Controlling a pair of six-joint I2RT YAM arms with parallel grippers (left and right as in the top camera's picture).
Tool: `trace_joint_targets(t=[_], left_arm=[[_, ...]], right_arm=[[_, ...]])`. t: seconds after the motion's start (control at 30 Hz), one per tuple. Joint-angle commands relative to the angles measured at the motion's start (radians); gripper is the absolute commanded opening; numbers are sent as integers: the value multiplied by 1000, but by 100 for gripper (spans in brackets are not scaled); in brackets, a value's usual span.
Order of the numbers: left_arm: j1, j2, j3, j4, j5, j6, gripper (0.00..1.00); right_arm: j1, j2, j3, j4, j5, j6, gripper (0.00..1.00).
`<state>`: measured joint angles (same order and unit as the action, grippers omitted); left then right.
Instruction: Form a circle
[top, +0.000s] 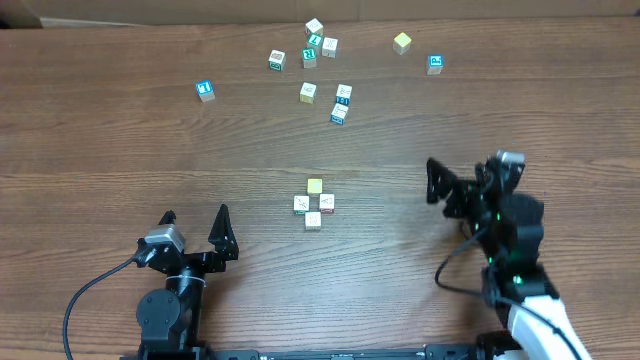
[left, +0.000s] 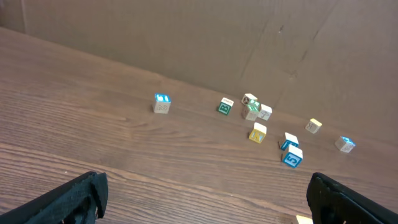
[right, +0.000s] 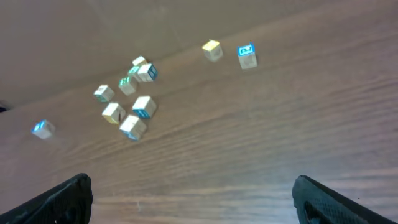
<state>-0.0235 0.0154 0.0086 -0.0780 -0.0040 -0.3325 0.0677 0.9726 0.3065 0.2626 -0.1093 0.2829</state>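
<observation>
left gripper and right gripper, jaws spread empty, flank the circle on a wood-grain table before a cardboard wall.

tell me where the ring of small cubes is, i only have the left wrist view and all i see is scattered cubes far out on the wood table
Observer: The ring of four small cubes, one pale yellow and three whitish, sits in the middle of the brown wooden table, well nearer the robot than the scattered cubes.
Operator: which side of my hand
Observer: To the right of the left hand, roughly level with its fingertips.
Operator: is the other hand carrying anything
Observer: No, the right hand is open and empty.
</observation>
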Motion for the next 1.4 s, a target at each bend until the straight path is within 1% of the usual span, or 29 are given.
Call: trace_joint_targets(t=[0.0,0.03,0.13,0.37,0.47,0.93,1.13,1.37], left_arm=[[8,-11,-3,0,12,15,100],[8,-11,-3,0,12,15,100],[8,-11,-3,0,12,15,100],[8,-11,-3,0,12,15,100],[8,-11,-3,0,12,15,100],[8,-11,-3,0,12,15,100],[8,-11,-3,0,12,15,100],[8,-11,-3,0,12,15,99]], right_arm=[[-20,-80,-128,68,-24,-23,100],[-32,-108,-174,77,-24,-23,100],[-51,-151,-227,77,-24,-23,100],[-66,-280,-300,60,-23,-23,100],[-65,-352,-298,-25,-23,-26,100],[-65,-699,-298,-317,-23,-26,100],[-65,-836,-298,-336,-24,-26,100],[-65,-954,-298,-336,-28,-22,100]])
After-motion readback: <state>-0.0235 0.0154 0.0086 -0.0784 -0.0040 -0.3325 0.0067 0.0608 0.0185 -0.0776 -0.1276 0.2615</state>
